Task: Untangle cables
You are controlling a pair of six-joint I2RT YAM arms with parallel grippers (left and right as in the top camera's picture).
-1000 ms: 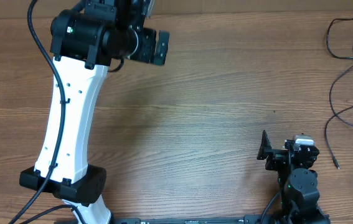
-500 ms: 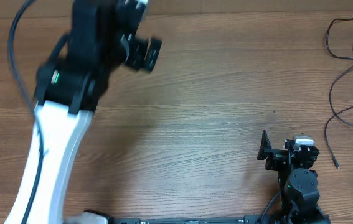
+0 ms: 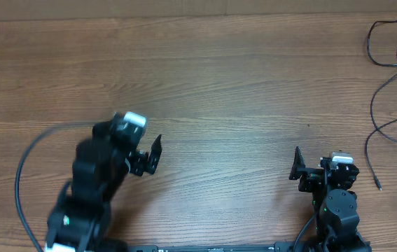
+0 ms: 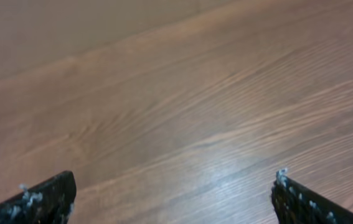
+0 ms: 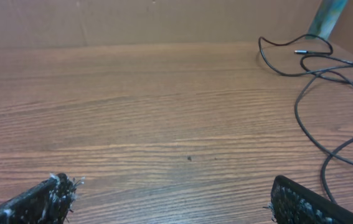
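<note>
The cables [image 3: 387,91] are thin black loose strands at the far right of the wooden table, with small plug ends; they also show at the upper right in the right wrist view [image 5: 316,81]. My left gripper [image 3: 152,155] is open and empty at the front left, far from the cables; its wrist view shows only bare wood between the fingertips [image 4: 173,199]. My right gripper [image 3: 297,164] is open and empty near the front edge, left of the cables; bare wood lies between its fingers [image 5: 173,199].
A wooden table [image 3: 226,91] fills the view. A brown wall [image 5: 132,18] runs along the far edge, with a blue-green post [image 5: 325,18] at the far right.
My left arm has swung back from the far left of the table to the front left, folding down. The right arm and the cables have not moved.
</note>
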